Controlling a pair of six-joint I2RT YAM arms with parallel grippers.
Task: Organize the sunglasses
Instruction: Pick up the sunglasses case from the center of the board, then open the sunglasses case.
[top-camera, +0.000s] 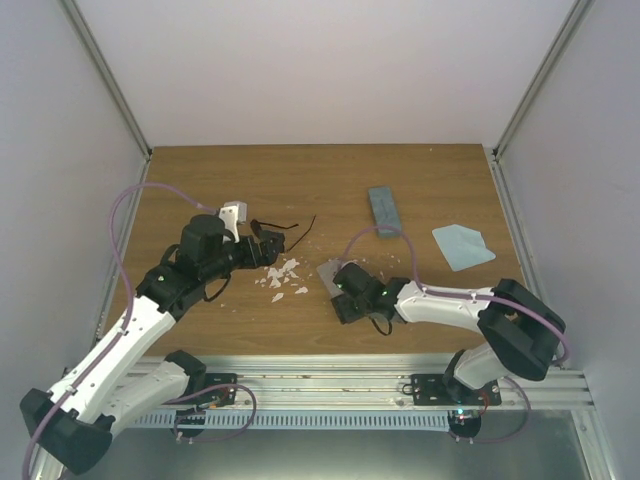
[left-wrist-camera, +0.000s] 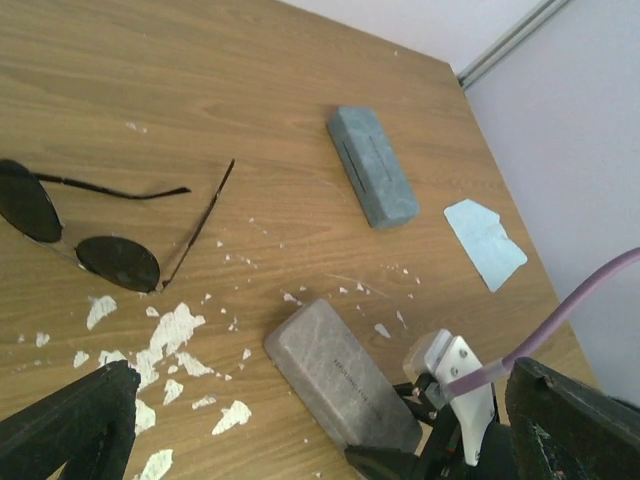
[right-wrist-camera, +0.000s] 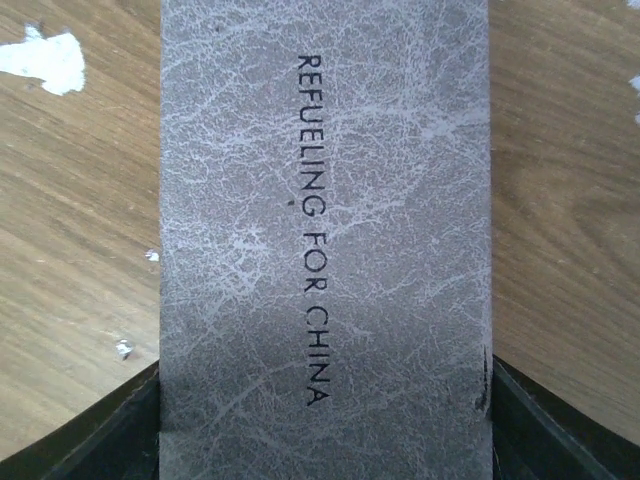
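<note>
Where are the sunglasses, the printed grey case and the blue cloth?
sunglasses (left-wrist-camera: 118, 262), left wrist view, on a dark lens.
grey case (right-wrist-camera: 325, 230), right wrist view, on its printed face.
cloth (top-camera: 463, 246), top view, at its middle.

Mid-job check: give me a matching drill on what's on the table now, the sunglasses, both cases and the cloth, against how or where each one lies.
Things:
1. sunglasses
2. grey case
3. blue-grey case
4. light blue cloth

States:
a. farthest to the right in the top view
b. temple arms unfolded, dark round lenses
c. printed REFUELING FOR CHINA, lying between the fingers of the right gripper
d. rectangular, lies free, no gripper at it

Pairs: 1-b; 2-c; 3-d; 4-a
</note>
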